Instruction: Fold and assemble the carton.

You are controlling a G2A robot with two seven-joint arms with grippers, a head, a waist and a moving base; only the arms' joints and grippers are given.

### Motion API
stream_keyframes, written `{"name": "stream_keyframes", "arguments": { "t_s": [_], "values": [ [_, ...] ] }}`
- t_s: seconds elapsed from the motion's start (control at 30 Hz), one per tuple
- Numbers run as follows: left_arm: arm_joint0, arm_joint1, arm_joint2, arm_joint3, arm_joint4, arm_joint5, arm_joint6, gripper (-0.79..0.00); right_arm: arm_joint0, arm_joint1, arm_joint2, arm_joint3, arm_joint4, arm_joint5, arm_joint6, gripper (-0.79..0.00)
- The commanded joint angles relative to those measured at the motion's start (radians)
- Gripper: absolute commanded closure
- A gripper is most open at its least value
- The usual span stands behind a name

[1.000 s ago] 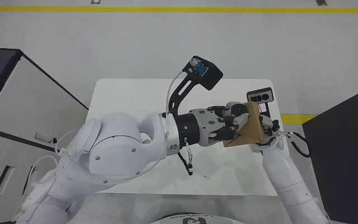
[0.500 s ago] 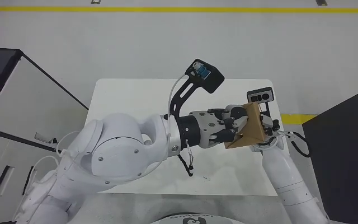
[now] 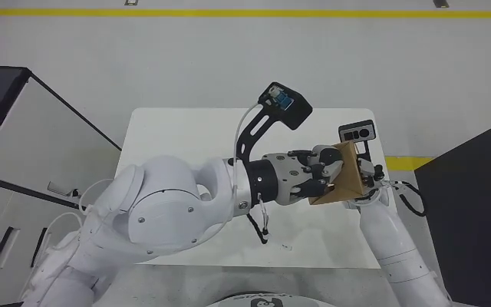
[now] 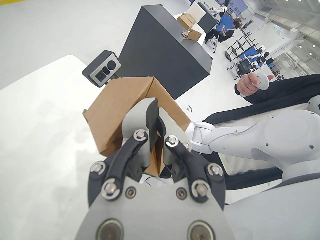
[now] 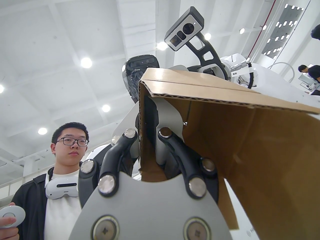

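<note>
Carton (image 3: 345, 173) is mid-opening, one wall clamped in the left gripper (image 4: 155, 116) and another in the right gripper (image 5: 143, 126); squaring it likely needs opposed pulls.

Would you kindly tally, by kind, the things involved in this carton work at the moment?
carton: 1
end effectors: 2 (left end effector, right end effector, each shut on the carton)
table: 1
Total: 4
</note>
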Motion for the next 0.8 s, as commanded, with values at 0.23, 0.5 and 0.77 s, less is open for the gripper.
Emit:
{"name": "stream_keyframes", "arguments": {
  "t_s": [0.23,0.5,0.77],
  "values": [
    [-0.003,-0.003,-0.001,0.0,0.0,0.005,-0.002,0.0,-0.002,0.001,0.001,-0.002,-0.002,0.0,0.0,0.0],
    [0.002,-0.004,0.003,0.0,-0.004,0.001,-0.006,0.0,-0.005,0.002,-0.001,-0.007,-0.004,0.0,0.0,0.0],
    [0.003,-0.005,-0.003,0.0,-0.001,-0.001,-0.007,0.0,-0.006,0.002,0.0,-0.006,-0.002,0.0,0.0,0.0]
  ]
}}
